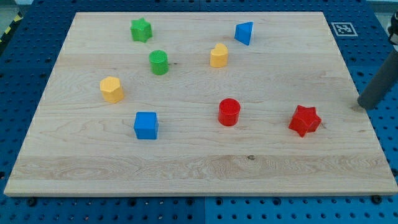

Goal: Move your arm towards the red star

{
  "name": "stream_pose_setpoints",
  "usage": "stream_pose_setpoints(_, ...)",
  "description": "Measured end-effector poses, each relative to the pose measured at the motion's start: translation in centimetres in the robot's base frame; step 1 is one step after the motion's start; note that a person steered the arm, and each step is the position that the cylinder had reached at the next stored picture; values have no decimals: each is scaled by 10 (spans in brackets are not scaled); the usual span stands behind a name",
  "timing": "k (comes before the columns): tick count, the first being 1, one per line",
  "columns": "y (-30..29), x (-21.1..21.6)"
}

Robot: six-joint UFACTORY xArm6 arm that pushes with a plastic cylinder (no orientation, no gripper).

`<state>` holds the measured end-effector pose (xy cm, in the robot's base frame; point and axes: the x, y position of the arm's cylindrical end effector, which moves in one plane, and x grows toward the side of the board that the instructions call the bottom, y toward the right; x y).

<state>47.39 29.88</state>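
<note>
While no legible writing shows, my tip (361,107) rests near the board's (186,168) right edge
Bare rod, holding nothing; open wood separates it from the red star (305,120) to its left

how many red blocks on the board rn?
2. The red cylinder sits lower centre of the wooden board; the red star lies to its right, just left of my tip. Nothing looks hidden.
</note>
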Motion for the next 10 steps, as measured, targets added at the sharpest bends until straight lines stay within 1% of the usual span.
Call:
stream_pose_setpoints(4, -4, 9)
stream_pose_setpoints(5, -20, 20)
stream_pose_setpoints(7, -28, 24)
stream_pose_setpoints(8, -57, 30)
stream_pose_setpoints(10, -68, 80)
